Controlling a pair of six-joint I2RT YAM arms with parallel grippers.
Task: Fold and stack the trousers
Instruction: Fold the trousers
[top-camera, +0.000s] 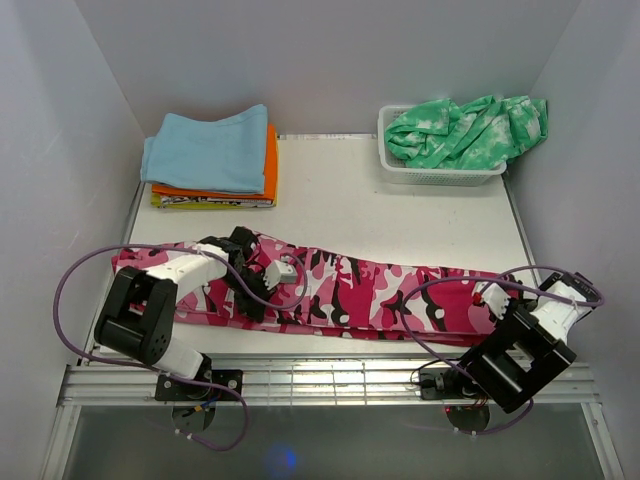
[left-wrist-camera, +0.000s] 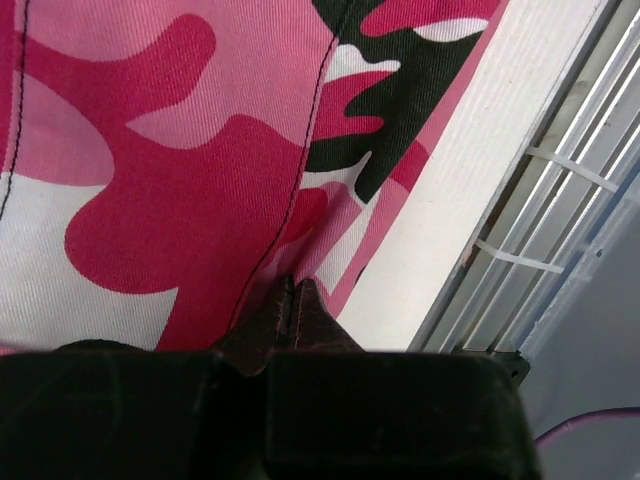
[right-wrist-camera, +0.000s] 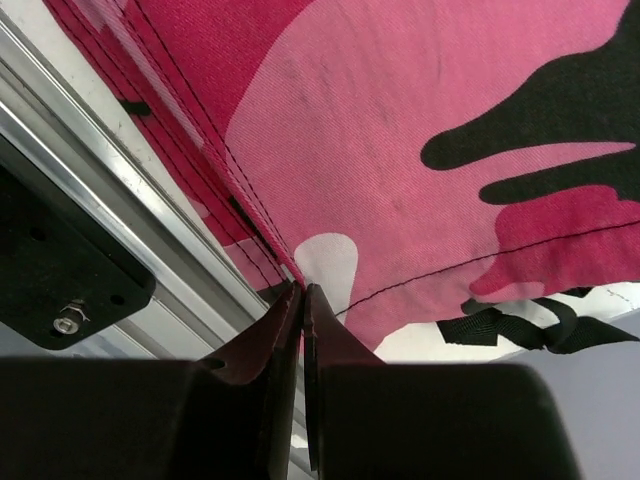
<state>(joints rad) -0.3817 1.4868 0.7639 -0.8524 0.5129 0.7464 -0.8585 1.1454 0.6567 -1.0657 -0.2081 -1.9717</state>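
The pink camouflage trousers (top-camera: 370, 290) lie stretched in a long band from left to right along the near part of the white table (top-camera: 400, 225). My left gripper (top-camera: 252, 295) rests on their left part. In the left wrist view its jaws (left-wrist-camera: 293, 288) are shut and pinch a fold of the fabric (left-wrist-camera: 200, 180) near the table's front edge. My right gripper (top-camera: 493, 297) is at the trousers' right end. In the right wrist view it (right-wrist-camera: 302, 290) is shut on the stitched edge of the cloth (right-wrist-camera: 400, 130), beside a black strap (right-wrist-camera: 520, 325).
A stack of folded light blue, orange and yellow clothes (top-camera: 210, 150) sits at the back left. A white basket (top-camera: 440, 172) at the back right holds a green-and-white tie-dye garment (top-camera: 465, 128). A metal rail (top-camera: 330, 375) runs along the front edge. Walls close in on both sides.
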